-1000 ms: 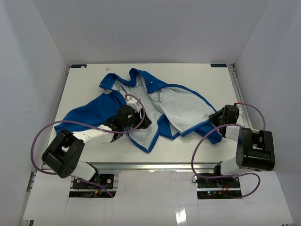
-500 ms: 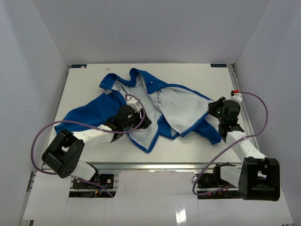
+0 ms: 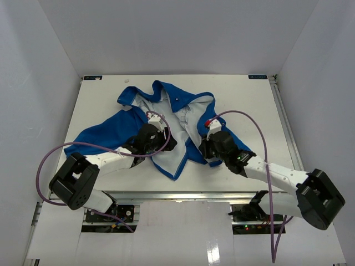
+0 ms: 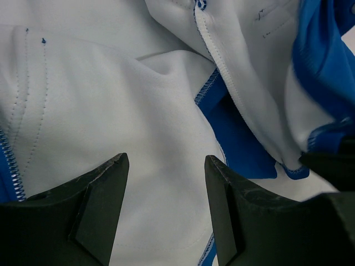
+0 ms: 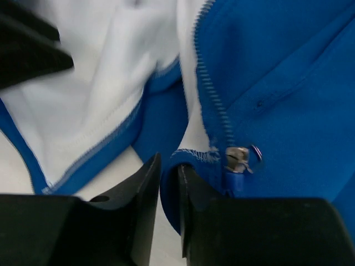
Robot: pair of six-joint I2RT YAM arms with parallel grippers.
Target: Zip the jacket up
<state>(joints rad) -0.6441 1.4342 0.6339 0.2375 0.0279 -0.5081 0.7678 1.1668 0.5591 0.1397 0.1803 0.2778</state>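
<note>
Nearest me, the left fingers (image 4: 102, 194) are spread wide and hold nothing, hovering over the pale lining of the large soft bright-blue jacket (image 3: 100, 136). The right fingers (image 5: 138, 205) are drawn almost together at the jacket's blue bottom hem, just beside the small metal zipper slider (image 5: 237, 159). I cannot tell whether cloth is pinched between them. The jacket lies unzipped and spread open on the white tabletop (image 3: 244, 100), its collar (image 3: 172, 94) toward the far edge.
</note>
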